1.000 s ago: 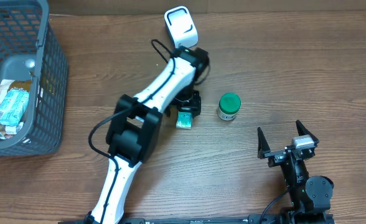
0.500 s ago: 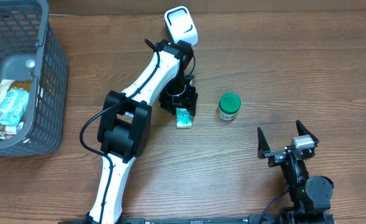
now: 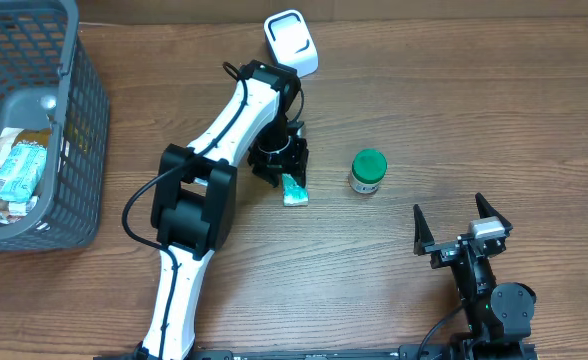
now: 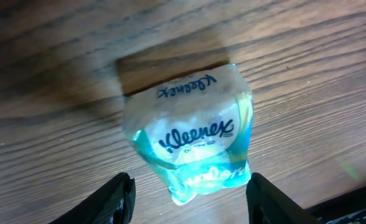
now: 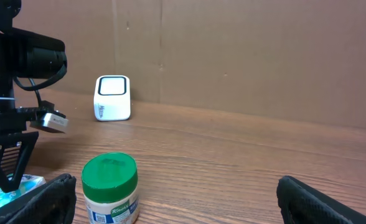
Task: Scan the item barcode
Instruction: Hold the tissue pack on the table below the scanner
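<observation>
Item under task: a small Kleenex tissue pack, clear wrap with teal print, lying flat on the wooden table near the centre, to the left of a green-lidded jar and apart from it. The left gripper is positioned directly over the pack, pointing down. In the left wrist view its two black fingers stand parted on either side of the pack. A strip of bare wood shows between the near finger and the wrap on one side. The other finger stands very close to the wrap's edge, and contact there cannot be confirmed. The pack rests on the table, brand lettering facing the camera; no barcode can be made out on the visible face. The white scanner stands upright at the far edge of the table, beyond the left arm and well apart from the pack. The right gripper is at the near right of the table, fingers spread wide and holding nothing. Its wrist view looks across at the jar and the scanner. A grey mesh basket occupies the far left corner and contains a teal packet among other goods that cannot be identified.
</observation>
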